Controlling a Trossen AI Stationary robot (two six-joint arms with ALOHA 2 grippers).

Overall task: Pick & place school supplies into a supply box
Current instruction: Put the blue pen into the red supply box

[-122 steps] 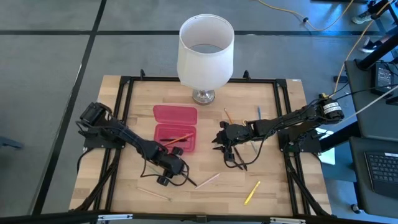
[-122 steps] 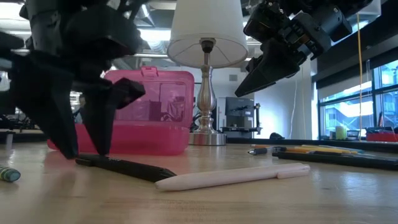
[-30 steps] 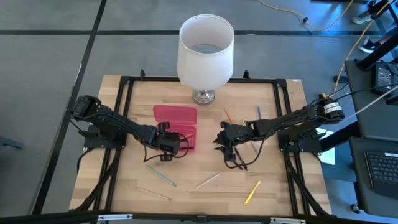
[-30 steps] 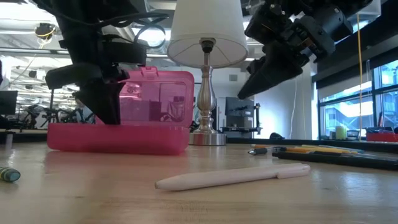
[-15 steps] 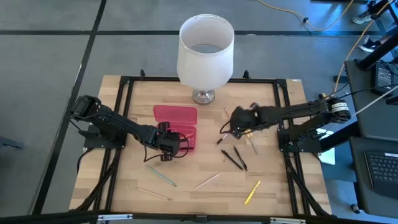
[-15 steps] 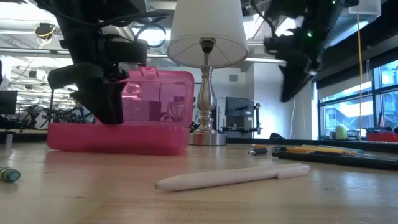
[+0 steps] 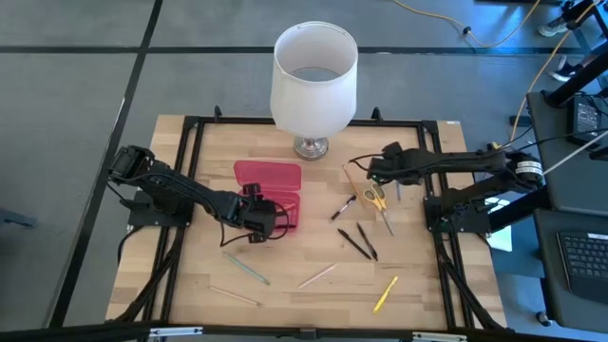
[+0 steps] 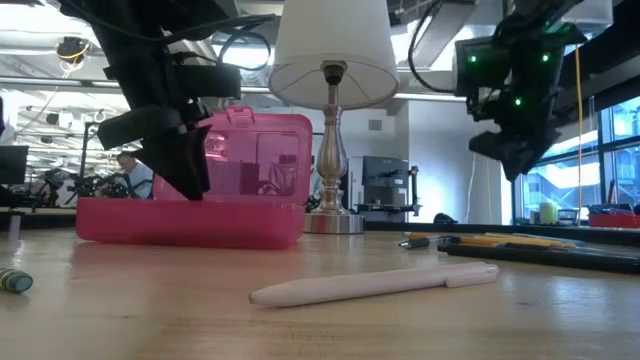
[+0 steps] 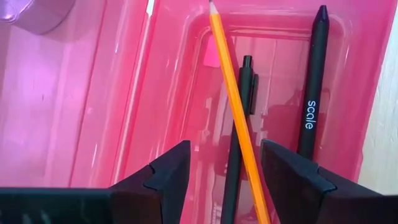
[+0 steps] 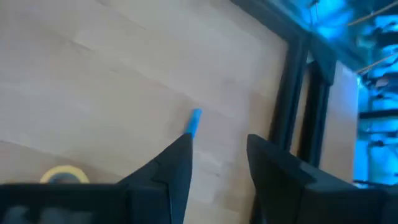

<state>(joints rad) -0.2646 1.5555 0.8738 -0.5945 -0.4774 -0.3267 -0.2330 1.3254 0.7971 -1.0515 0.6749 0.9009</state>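
Note:
The red supply box [image 7: 269, 195] lies open left of the table's middle, its lid [image 7: 268, 175] on the far side. In its tray lie an orange pencil [image 9: 233, 106] and two black pens [image 9: 310, 93]. My left gripper [image 9: 224, 180] hangs open over the tray's near left part, touching nothing. My right gripper [image 7: 369, 173] hovers open at the far right, over the yellow-handled scissors [image 7: 374, 196] and next to a blue pen [image 10: 193, 122]. Other pens lie flat on the wood.
A white lamp [image 7: 313, 81] stands at the far edge. Black pens [image 7: 359, 243], a pale pen [image 7: 316, 276], a yellow one [image 7: 385, 294] and a green one [image 7: 247, 268] lie on the near half. A black frame [image 7: 432, 180] rims the table.
My right gripper has swung from the table's middle toward the far right, rolling and tipping down as it went, and now stands over the scissors. The black pens it hung over have stayed on the wood.

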